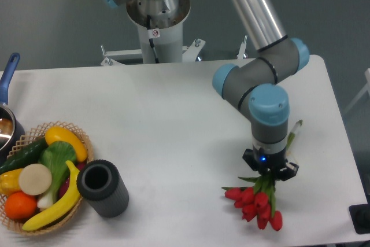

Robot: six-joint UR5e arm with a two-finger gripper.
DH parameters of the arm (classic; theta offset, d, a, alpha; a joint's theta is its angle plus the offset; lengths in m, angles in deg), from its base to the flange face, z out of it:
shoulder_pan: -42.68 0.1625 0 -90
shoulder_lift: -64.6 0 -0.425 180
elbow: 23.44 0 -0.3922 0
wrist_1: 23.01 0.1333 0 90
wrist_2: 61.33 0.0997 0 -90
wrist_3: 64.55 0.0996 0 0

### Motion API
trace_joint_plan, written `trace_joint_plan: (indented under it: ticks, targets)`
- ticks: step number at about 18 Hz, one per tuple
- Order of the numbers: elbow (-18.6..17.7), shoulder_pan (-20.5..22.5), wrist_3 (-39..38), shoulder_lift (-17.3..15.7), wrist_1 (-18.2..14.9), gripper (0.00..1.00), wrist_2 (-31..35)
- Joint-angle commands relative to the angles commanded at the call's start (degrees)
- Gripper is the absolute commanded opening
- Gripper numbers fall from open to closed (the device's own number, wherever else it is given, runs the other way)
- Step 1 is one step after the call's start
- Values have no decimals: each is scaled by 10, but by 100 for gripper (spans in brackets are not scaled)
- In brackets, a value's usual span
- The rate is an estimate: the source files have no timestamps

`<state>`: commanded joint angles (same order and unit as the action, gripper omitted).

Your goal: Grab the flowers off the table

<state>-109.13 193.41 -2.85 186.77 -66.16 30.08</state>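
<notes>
The flowers [254, 202], a bunch of red tulips with green stems and leaves, lie on the white table [173, 120] at the front right. Their stems run up and to the right, with the stem end showing past the arm at the right. My gripper [269, 173] points straight down over the stems just above the buds. Its fingers are hidden by the wrist and the leaves, so I cannot tell whether they are closed on the stems.
A wicker basket [81, 143] of fruit and vegetables sits at the front left. A dark grey cylinder [103, 188] stands beside it. A pot with a blue handle [7, 79] is at the left edge. The table's front edge is close to the flowers.
</notes>
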Motion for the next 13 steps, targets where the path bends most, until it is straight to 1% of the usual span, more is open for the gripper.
trace_joint_plan:
  ticks: [2,3,4,5,8,9,10,11,13]
  targets:
    - [1,20,5,-4,-1,4,-31]
    - [4,22,6,-11,-5,4,-39]
    - [12,23,13,-11,-18,4,-39]
    - [24,23,27,-11,-39,4,-39]
    - [67,21,56,-10,-121,4,-36]
    - [79,21,57,-7,-141,4,-35]
    - [87,21,58,-6,-155,4,-35]
    - [90,21,58,-6,-161,4,-35]
    - [91,22,61,-7,-163,4,-35]
